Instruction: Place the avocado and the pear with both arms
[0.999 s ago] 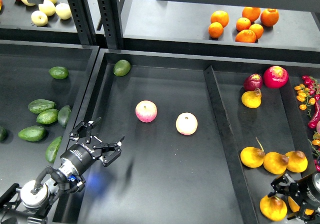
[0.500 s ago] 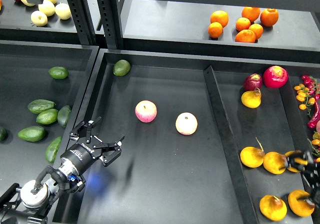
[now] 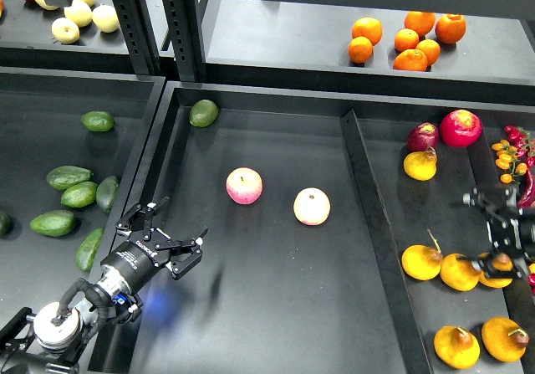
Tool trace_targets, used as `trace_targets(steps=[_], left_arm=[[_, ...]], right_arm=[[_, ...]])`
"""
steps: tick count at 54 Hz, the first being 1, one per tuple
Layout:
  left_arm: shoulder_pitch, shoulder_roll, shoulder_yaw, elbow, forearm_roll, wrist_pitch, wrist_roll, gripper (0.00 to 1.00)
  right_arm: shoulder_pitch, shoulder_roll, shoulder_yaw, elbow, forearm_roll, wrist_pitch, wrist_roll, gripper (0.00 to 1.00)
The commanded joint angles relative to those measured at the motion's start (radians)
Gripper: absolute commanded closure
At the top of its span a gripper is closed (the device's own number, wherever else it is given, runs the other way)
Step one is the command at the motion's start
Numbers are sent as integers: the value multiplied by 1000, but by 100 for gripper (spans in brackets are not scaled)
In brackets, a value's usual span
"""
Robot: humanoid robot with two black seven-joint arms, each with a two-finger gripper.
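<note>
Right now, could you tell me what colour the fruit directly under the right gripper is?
Golden yellow-orange with a brownish top: it is a pear, seen in the head view below the right gripper.

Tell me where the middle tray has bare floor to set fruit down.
The middle tray is bare along its near half, between the left claw and the divider, and at the back right behind the two apples. The pear cluster crowds the right tray.

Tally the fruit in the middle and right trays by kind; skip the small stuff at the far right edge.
Apples: 2
Avocado: 1
Pears: 6
Red fruits: 2
Total: 11
</note>
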Motion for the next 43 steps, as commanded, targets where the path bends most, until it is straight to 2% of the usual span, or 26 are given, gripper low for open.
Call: trace_targets(steps=[1,20,43], left_arm=[[2,0,0,6,0,0,0,1],[-3,0,18,25,0,0,0,1],[-24,0,24,23,-3,0,0,1]], right_arm=[[-63,56,109,-1,13,0,0,1],[-254,263,435,2,34,0,0,1],[-438,541,714,70,50,0,0,0]])
